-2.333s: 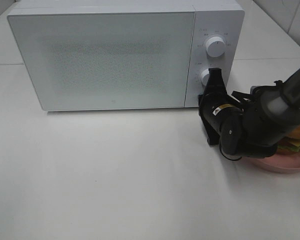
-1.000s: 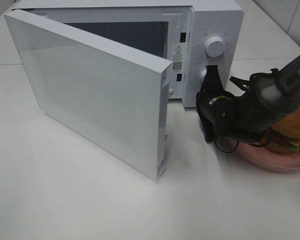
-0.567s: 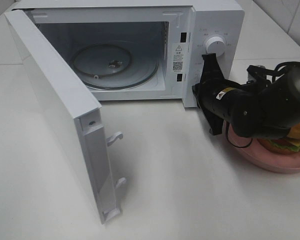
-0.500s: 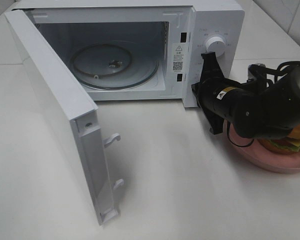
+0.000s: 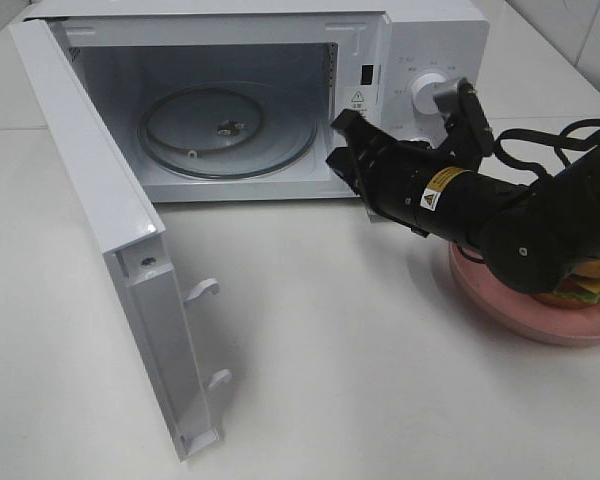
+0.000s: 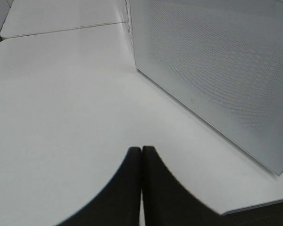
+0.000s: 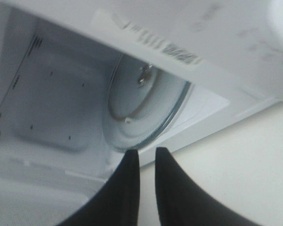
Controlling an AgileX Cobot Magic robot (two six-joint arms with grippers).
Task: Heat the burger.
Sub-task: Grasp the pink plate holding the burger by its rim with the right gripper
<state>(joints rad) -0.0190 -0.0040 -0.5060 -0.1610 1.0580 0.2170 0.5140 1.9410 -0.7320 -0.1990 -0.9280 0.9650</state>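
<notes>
Mostly the burger (image 5: 598, 282) is hidden: the right arm (image 5: 510, 220) covers it, leaving only a strip of bun and lettuce at the frame edge, on the pink plate (image 5: 540, 322). The right jaws stand narrowly apart, gripping nothing, at the right edge of the open microwave (image 5: 430, 40) cavity, facing the glass turntable (image 5: 225, 130). The burger lies well apart from them, behind the arm. The left jaws are pressed together, empty, over the table (image 6: 61, 94) beside the door (image 6: 217, 70).
</notes>
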